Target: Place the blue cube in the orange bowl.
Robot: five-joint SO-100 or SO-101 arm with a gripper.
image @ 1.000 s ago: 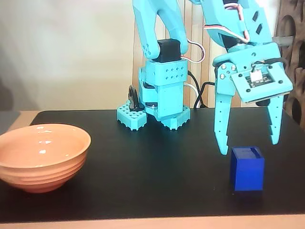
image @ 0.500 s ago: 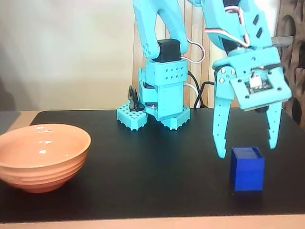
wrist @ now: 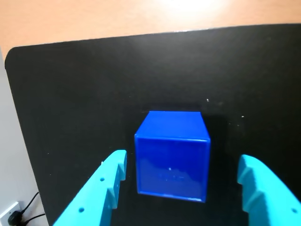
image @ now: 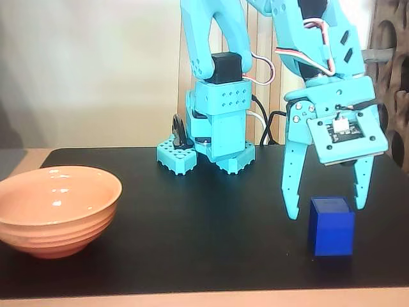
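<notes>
Fingers were spread wide either side of the blue cube on the bench, lined up to pinch it, orange bowl well apart.

Bright, soft-focus frames; overhead glare washes the wrist view's top.

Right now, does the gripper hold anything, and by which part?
Nothing is held. The gripper is open, its fingers on both sides of the blue cube, with gaps between.
</notes>
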